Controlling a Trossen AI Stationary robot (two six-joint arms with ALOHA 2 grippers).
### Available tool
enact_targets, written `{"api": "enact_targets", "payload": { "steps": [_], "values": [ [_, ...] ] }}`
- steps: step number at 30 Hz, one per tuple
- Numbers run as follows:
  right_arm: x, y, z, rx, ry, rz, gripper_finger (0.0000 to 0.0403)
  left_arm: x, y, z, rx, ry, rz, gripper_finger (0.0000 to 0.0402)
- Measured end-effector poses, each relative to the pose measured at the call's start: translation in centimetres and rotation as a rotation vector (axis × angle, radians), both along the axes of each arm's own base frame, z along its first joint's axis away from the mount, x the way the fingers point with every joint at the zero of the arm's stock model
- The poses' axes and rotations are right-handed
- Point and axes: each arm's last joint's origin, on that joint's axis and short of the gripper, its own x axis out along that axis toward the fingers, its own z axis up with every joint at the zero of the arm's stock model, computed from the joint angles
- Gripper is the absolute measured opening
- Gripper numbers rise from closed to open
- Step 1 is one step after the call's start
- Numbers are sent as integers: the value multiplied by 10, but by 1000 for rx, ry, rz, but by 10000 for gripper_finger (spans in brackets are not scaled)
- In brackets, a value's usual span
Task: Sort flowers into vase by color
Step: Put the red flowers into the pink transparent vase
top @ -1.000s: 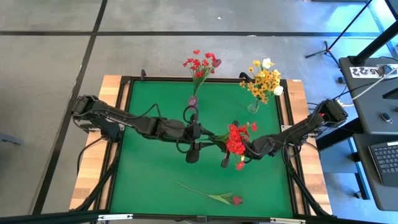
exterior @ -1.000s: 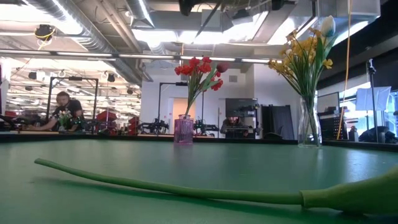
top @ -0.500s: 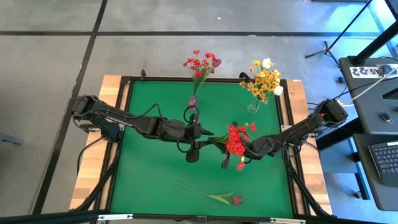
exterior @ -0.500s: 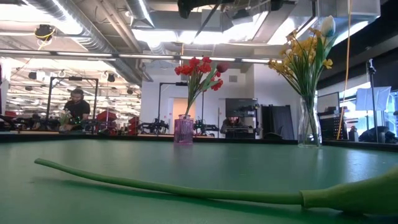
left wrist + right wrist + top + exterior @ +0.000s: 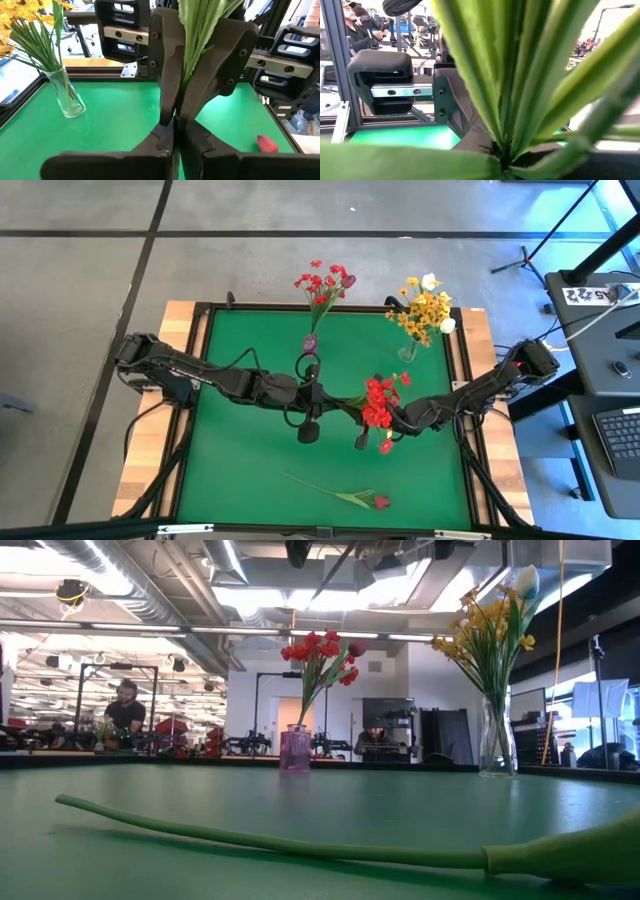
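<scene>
Green table (image 5: 240,450), both hands clamping red flower cluster (image 5: 378,404) mid-table

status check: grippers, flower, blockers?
Both grippers shut on red cluster flower mid-table: left gripper on stem, right gripper at blossom end. Dark red bud lying loose. No blockers seen.

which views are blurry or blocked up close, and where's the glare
Right wrist view: green leaves fill the frame, soft and out of focus, hiding the right gripper. Low view: the near flower stem on the green mat is blurred, and ceiling lights blow out white. Left wrist view: sharp, left gripper shut on green stems. High view: bright glare on the floor at top right.
</scene>
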Motion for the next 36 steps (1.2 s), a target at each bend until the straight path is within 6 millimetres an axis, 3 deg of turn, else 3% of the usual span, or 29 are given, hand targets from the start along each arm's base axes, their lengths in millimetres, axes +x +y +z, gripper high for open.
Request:
{"api": "enact_targets", "payload": {
  "steps": [5, 13, 20, 26, 36],
  "values": [
    [0, 0, 0, -32, 6, -5, 45, 0, 0, 0, -3, 1, 5, 4],
    [-3, -1, 4, -41, 2, -46, 169, -9, 1, 10, 12, -11, 76, 2],
    [-22, 11, 22, -80, -33, -35, 246, -26, 6, 27, 35, -19, 124, 1],
    [-43, 26, 34, -124, -30, -78, 270, -38, 11, 43, 59, -62, 189, 0],
    [-60, 43, 29, -184, 56, -203, 270, -67, 20, 77, 89, -176, 246, 0]
  ]
}}
